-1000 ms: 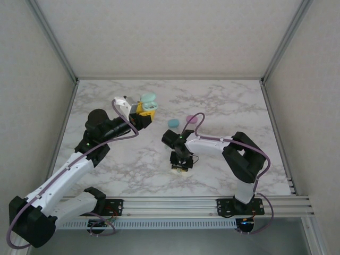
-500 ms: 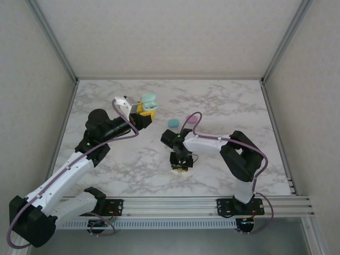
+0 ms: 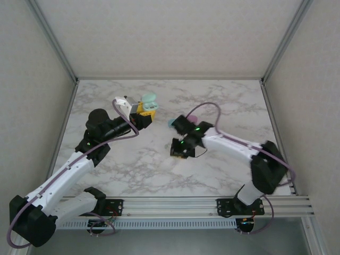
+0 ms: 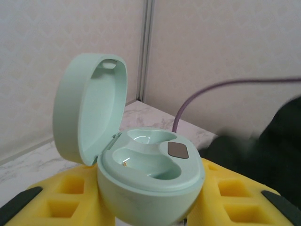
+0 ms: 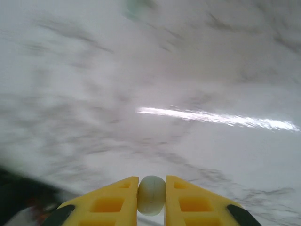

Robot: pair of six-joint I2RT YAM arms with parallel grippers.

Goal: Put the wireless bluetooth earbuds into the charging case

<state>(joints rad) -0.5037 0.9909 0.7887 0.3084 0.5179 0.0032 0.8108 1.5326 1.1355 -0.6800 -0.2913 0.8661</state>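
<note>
Right arm [image 3: 229, 145] has stretched forward, pincer [image 5: 151, 182] pinching a pale earbud [image 5: 151, 197].

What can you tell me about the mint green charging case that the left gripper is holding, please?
The mint green charging case is a smooth, rounded shell of matte-looking plastic. Its hinged lid stands open, tipped back to the left in the left wrist view. The base sits roughly upright, with two moulded wells that look empty and a small dark rectangular patch beside them. The left gripper clamps the base between its yellow pads, left of centre, toward the back of the marble table.
</note>
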